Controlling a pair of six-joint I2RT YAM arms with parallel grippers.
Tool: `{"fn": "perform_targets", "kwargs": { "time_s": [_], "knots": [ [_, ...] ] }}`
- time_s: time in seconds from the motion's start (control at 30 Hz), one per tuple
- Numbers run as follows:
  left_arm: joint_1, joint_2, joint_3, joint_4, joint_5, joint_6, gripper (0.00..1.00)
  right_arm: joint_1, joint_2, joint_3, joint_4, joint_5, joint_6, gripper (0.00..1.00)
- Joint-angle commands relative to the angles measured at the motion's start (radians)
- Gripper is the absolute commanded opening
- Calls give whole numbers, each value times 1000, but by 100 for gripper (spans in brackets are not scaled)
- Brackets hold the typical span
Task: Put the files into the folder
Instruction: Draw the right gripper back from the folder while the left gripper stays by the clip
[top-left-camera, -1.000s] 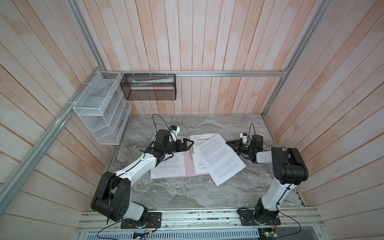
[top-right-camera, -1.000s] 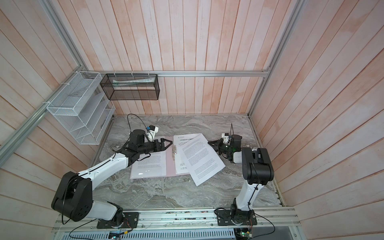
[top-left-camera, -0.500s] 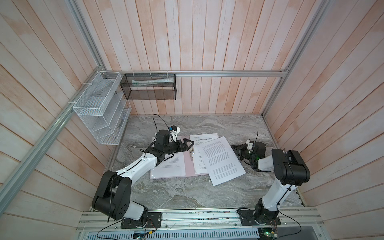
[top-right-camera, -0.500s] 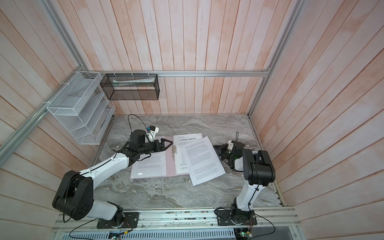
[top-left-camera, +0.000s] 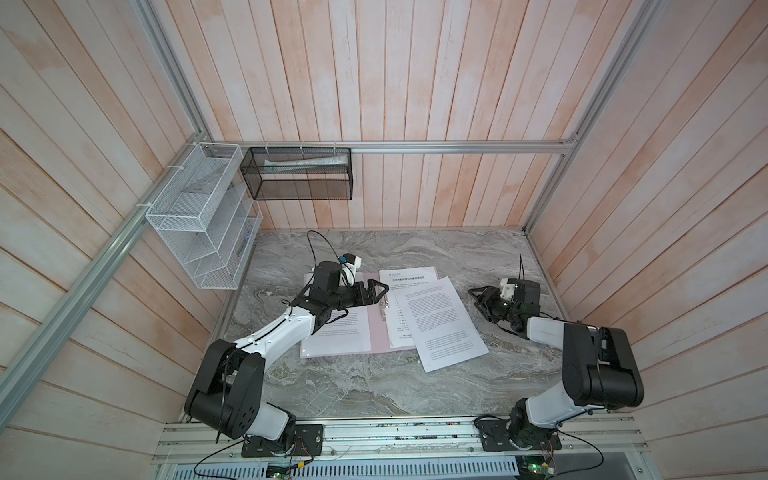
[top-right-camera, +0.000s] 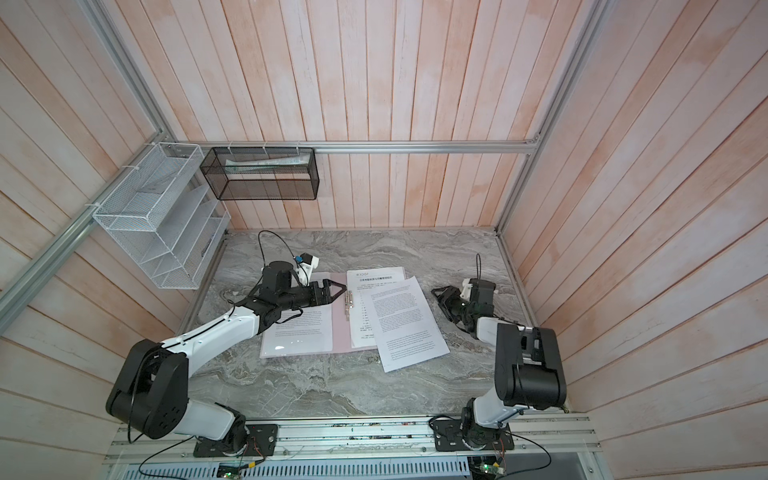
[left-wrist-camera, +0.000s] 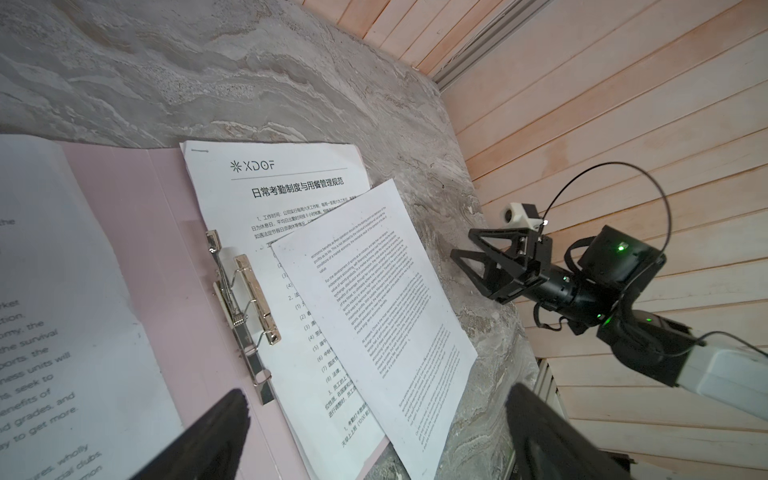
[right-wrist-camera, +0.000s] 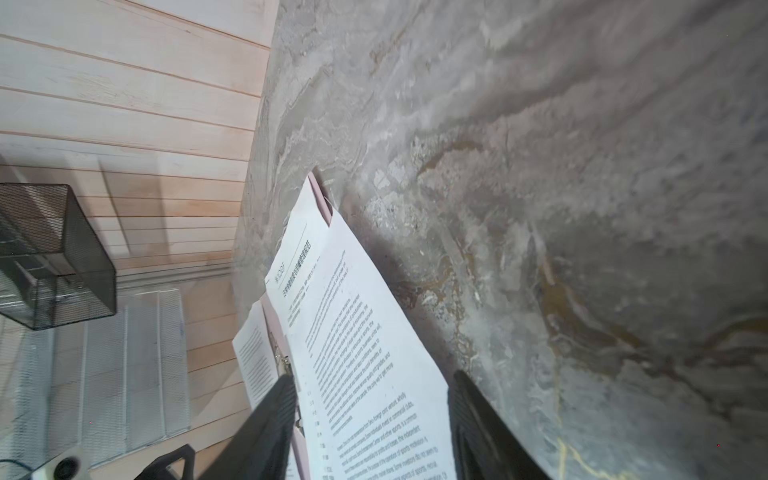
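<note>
**Folder open, sheets loose**

The pale pink folder (top-left-camera: 379, 337) lies open and flat on the desk (top-left-camera: 374, 386), metal clip bar (top-left-camera: 383, 305) along its spine. One printed sheet (top-left-camera: 338, 338) rests on its left leaf. A headed sheet (top-left-camera: 409, 276) with a logo lies on its right leaf beside the clip. A third sheet (top-left-camera: 440, 328) lies askew atop that, overhanging the folder's right edge.

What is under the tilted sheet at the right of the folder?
Under the tilted sheet lies the sheet with the bold heading, itself on the pink folder. The tilted sheet's near corner rests on the table. Much of the lower sheet's text is covered.
</note>
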Motion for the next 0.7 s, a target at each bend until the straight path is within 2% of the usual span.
{"fn": "perform_targets", "kwargs": {
  "time_s": [0.0,0.13,0.33,0.47,0.53,0.67],
  "knots": [
    [-68,15,-35,50,-23,-19,98,-17,-70,42,-357,147,-286,59],
    [-166,60,-29,91,-50,-53,98,-39,-165,-19,-430,167,-316,59],
    [-267,162,10,147,-47,-80,98,-85,-247,-116,-495,122,-327,59],
    [-293,218,23,204,-13,-107,98,-125,-333,-215,-486,86,-311,59],
    [-298,245,32,216,-1,-111,98,-155,-356,-260,-462,25,-294,58],
    [-304,281,62,208,16,-97,97,-167,-350,-288,-464,-60,-304,57]
  ]
}}
